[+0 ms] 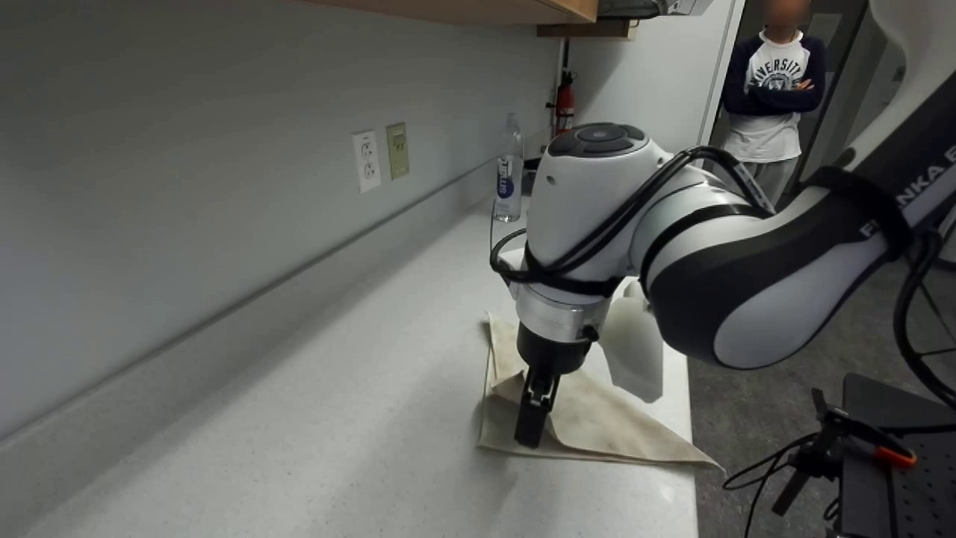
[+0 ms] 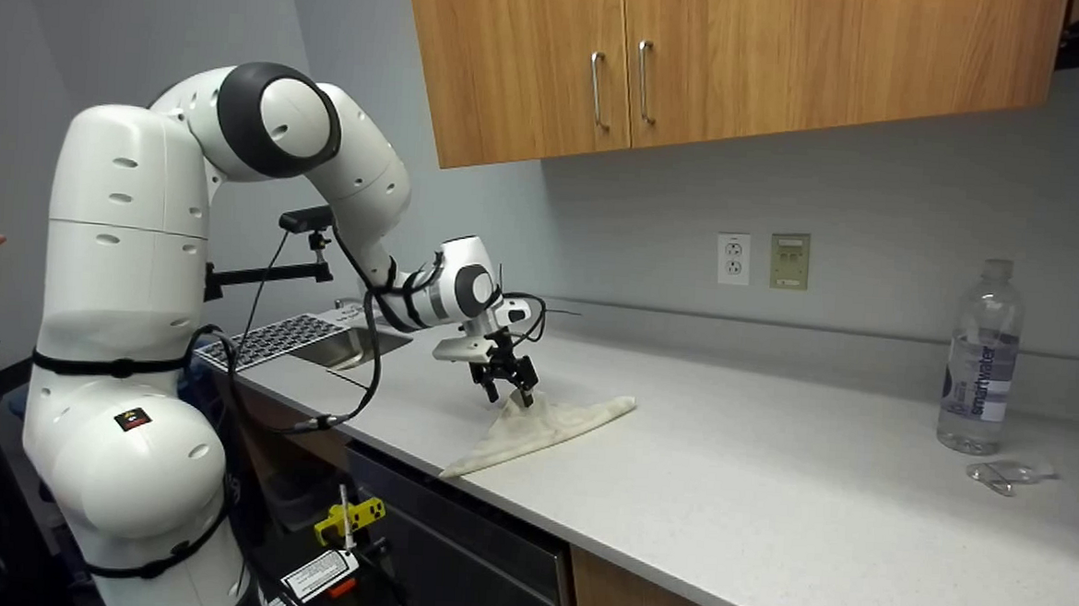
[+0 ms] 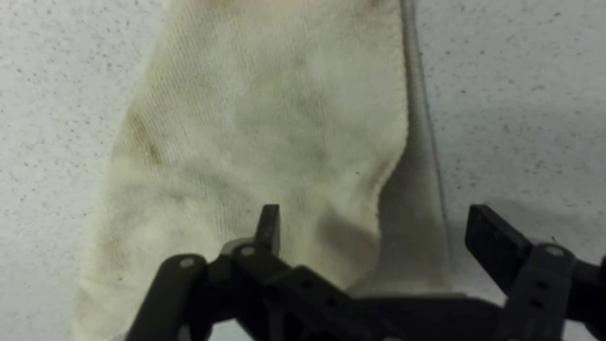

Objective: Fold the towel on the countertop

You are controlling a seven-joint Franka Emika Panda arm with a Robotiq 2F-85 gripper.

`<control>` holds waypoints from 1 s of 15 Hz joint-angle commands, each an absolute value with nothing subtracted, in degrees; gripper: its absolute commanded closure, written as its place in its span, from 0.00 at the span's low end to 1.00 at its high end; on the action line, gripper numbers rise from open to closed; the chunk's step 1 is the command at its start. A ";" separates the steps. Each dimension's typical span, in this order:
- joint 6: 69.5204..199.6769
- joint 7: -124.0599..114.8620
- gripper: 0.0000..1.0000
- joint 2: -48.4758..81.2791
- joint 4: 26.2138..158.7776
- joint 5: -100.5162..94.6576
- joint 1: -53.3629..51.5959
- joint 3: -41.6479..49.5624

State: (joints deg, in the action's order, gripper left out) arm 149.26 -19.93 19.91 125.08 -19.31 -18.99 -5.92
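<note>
The beige towel lies on the white countertop. It shows in both exterior views and fills much of the wrist view. It is folded over into a rough triangle, with the top layer's edge slightly raised and a strip of the lower layer showing beside it. One corner reaches the counter's front edge. My gripper is open and points down over the towel's folded edge. One finger is above the top layer, the other above bare counter beside the towel. In both exterior views the fingertips are low, close to the towel; contact cannot be told.
A water bottle stands on the counter near the wall, with clear glasses beside it. A sink and a dark grid-like panel are at the far end. Wooden cabinets hang above. A person stands in the background.
</note>
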 commanded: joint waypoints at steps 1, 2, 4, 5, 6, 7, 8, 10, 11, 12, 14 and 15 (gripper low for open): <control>147.00 -16.34 0.00 15.41 127.11 -15.21 -18.55 -8.07; 146.26 -16.28 0.00 14.54 127.44 -15.30 -18.63 -8.12; 144.67 -16.19 0.00 12.80 128.81 -15.36 -18.20 -8.25; 143.72 -15.91 0.00 11.85 129.99 -15.01 -17.70 -8.25; 143.00 -15.61 0.00 11.09 131.07 -14.55 -17.18 -8.30; 142.82 -15.15 0.00 10.35 132.52 -13.72 -16.44 -8.37; 142.91 -14.87 0.00 9.78 133.92 -12.95 -15.81 -8.31; 143.20 -13.99 0.00 8.83 136.53 -11.20 -14.51 -8.14; 143.25 -13.79 0.00 8.41 137.68 -10.55 -13.92 -8.01; 143.30 -13.56 0.00 7.85 139.09 -10.06 -13.29 -7.80; 143.58 -13.43 0.00 6.99 141.54 -8.96 -12.03 -7.45; 143.51 -13.12 0.00 6.44 142.66 -8.11 -11.39 -7.37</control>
State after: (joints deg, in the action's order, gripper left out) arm 143.77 -15.72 10.20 138.14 -11.52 -13.24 -7.38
